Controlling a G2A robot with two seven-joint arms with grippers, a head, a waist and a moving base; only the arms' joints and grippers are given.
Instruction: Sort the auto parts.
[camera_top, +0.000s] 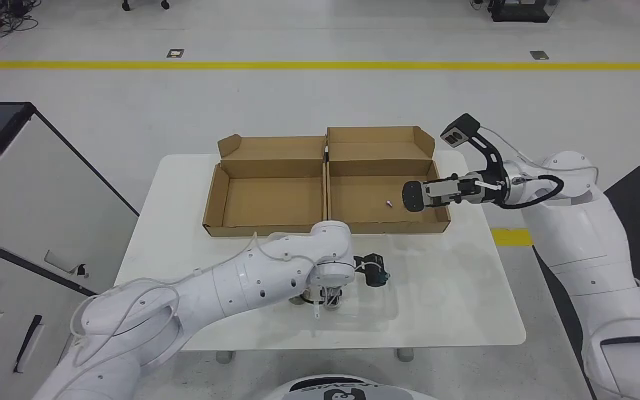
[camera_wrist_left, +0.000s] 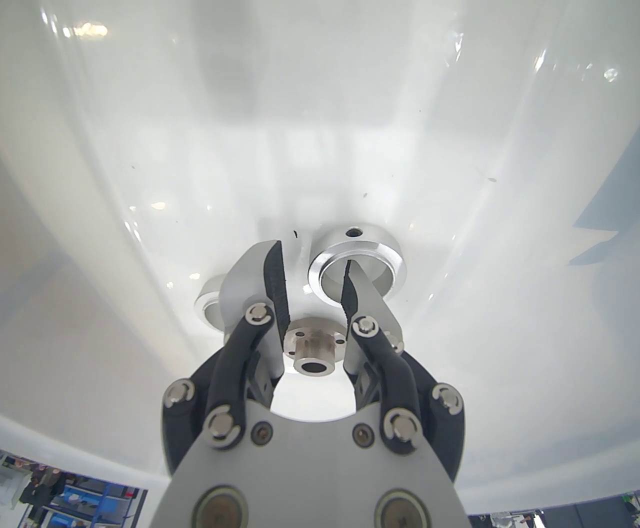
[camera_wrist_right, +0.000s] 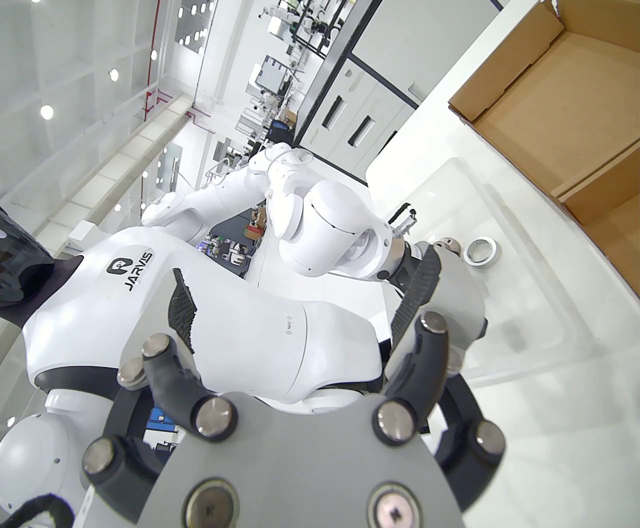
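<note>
My left claw hangs low inside the clear tray, jaws apart. Between its fingers stands a small flanged hub, bore upward, on the tray floor. The black pads sit just beside the flange on either side. I cannot tell whether they touch it.

Just past the fingertips, deeper into the tray, lies a silver ring with a small hole in its side. It rests flat and open end up, and one fingertip overlaps its opening from my camera. A third metal part sits in the tray on the other side of the hub, half hidden behind a finger, so I cannot make out its shape.

From the right wrist I see the ring near the middle of the tray, with a rounded part just beside it.

My right claw is wide open and carries nothing. It hangs well apart from the tray on the far side, over the inside of one of two cardboard boxes. The boxes stand side by side, touching, on the white surface just beyond the tray. One small pinkish piece lies in the box under that claw.
</note>
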